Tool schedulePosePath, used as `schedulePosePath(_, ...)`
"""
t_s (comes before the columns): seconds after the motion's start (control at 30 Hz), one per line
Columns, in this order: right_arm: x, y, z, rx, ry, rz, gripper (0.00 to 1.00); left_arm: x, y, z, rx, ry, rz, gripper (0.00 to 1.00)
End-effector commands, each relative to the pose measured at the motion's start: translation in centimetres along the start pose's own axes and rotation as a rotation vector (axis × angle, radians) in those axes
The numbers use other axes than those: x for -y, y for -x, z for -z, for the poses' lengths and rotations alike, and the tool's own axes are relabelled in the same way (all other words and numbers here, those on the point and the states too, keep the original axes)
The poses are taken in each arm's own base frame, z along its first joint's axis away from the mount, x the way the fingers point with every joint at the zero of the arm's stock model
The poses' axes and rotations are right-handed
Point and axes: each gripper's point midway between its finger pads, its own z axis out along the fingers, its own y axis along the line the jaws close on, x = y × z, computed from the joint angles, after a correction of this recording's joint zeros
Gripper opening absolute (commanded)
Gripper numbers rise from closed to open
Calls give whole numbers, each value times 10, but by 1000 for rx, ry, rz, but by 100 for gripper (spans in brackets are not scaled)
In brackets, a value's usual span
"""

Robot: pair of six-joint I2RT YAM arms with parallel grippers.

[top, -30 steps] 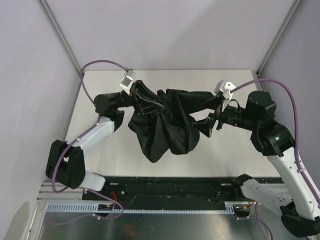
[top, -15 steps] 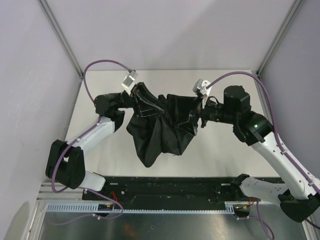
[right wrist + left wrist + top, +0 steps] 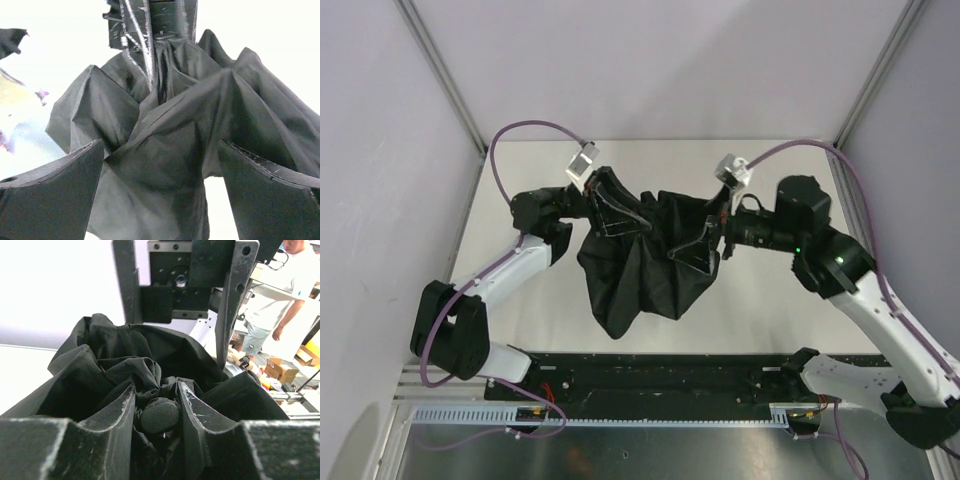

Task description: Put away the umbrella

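**Item: black umbrella, carried clear of the table between two arms**

Lilac walls stood on three sides, with a pale, flat table below.

- **Task's thing.** One matte black fabric compact umbrella, canopy half collapsed and crumpled, thin metal ribs showing near its left end. It hung above the middle of the table. Its long axis ran roughly left to right from one hand to the other, and the loose cloth sagged towards the near edge.
- **Left hand**. Pinched on the umbrella's small, round black cap, with folds bunched around both fingers. The forearm reached in from the left, level with the cloth.
- **Right hand**. Fingers spread wide, pointing at the canopy's opposite end and facing the left hand along the axis. Cloth filled the gap ahead of it. Whether cloth touched either finger could not be told.
- **Assessment.** The left hand anchored the cap end. Gathering the folds probably falls to the right hand, which was nearer the slack cloth and looked lined up with the axis.
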Motion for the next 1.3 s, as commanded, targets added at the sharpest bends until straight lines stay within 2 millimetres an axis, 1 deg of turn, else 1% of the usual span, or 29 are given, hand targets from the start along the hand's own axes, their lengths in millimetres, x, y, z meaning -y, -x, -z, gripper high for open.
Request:
schedulePosePath(0.0, 16, 22, 41, 122, -289, -24, 99, 32, 49, 0, 169, -62, -392, 0)
schedulePosePath(0.07, 17, 27, 45, 153, -347, -19, 99, 22, 52, 2, 204, -33, -364, 0)
schedulePosePath(0.13, 12, 33, 42, 182, -373, 7, 99, 14, 51, 3, 225, -13, -337, 0)
schedulePosePath(0.23, 10, 38, 27, 191, -430, 56, 99, 6, 46, 5, 238, 4, -306, 0)
schedulePosePath(0.3, 7, 38, 15, 176, -464, 85, 100, 5, 44, 6, 243, 13, -298, 0)
schedulePosePath(0.37, 9, 34, 4, 154, -500, 107, 99, 4, 43, 7, 249, 27, -291, 0)
schedulePosePath(0.43, 17, 26, -7, 121, -535, 124, 99, 3, 43, 7, 247, 46, -282, 0)
schedulePosePath(0.5, 28, 17, -16, 84, -586, 142, 99, 6, 41, 8, 245, 55, -276, 0)
schedulePosePath(0.57, 45, 11, -19, 56, -645, 146, 99, 12, 39, 7, 228, 43, -285, 0)
schedulePosePath(0.6, 51, 8, -20, 46, -651, 137, 97, 15, 38, 6, 216, 34, -293, 0)
schedulePosePath(0.67, 59, 6, -22, 38, -639, 110, 89, 20, 35, 6, 196, 20, -301, 0)
schedulePosePath(0.73, 60, 6, -24, 34, -607, 96, 82, 26, 31, 6, 174, 7, -312, 0)
schedulePosePath(0.77, 58, 6, -25, 33, -584, 93, 80, 29, 30, 6, 165, 0, -321, 0)
schedulePosePath(0.83, 47, 6, -29, 30, -515, 94, 80, 36, 28, 6, 155, -13, -345, 0)
schedulePosePath(0.87, 41, 6, -30, 27, -479, 95, 83, 39, 29, 6, 155, -15, -361, 0)
schedulePosePath(0.93, 26, 10, -23, 40, -418, 81, 91, 40, 30, 7, 161, -11, -384, 0)
schedulePosePath(0.97, 19, 13, -16, 53, -397, 66, 95, 41, 31, 7, 165, -9, -391, 0)
schedulePosePath(1.0, 11, 16, -8, 70, -376, 46, 97, 40, 32, 7, 171, -6, -393, 0)
schedulePosePath(1.1, -11, 23, 22, 118, -325, -27, 99, 36, 40, 8, 216, 23, -398, 0)
schedulePosePath(1.17, -20, 26, 42, 156, -316, -80, 99, 29, 47, 10, 256, 51, -395, 0)
schedulePosePath(1.27, -23, 21, 65, 198, -334, -137, 99, 21, 58, 12, 317, 89, -390, 0)
